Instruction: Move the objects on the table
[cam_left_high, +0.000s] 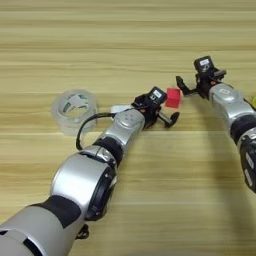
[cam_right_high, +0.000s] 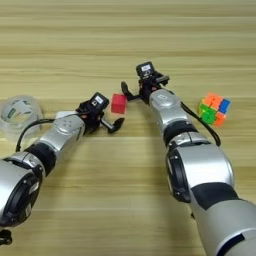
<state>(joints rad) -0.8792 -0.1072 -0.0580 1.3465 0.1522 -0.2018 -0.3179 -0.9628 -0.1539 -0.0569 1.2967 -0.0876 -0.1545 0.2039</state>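
Plainly, notes from the table top, both grippers crowded round one small block:

Risk one: red cube (cam_right_high: 118, 103) sat between the two grippers, so a move by either arm could have knocked it sideways or rolled it out of reach; both sets of fingers stood very near it.

Risk two: the arms converged on the same patch of table (cam_left_high: 125, 30), and the finger tips could have clashed over the cube.

Risk three: the flat white bar (cam_left_high: 120, 108) lay mostly hidden under the left wrist, so a drag of that arm could have shoved it unnoticed.

Left gripper (cam_left_high: 169, 111): fingers spread open, nothing clamped; the near finger curved out below and to the right of the cube, the cube just at the gripper's far-right side. Contact with the cube could not be told.

Right gripper (cam_right_high: 134, 91): fingers open, empty; one finger tip reached to just beside the cube's right edge, seemingly apart from it.

Red cube: mid-table, resting on the wood, held by neither.

Tape roll (cam_left_high: 74, 111): clear, well left of the cube, beside the left forearm, untouched.

Puzzle cube (cam_right_high: 214, 109): multicoloured, right of the right forearm, apart from it.

Blue tube: not seen.
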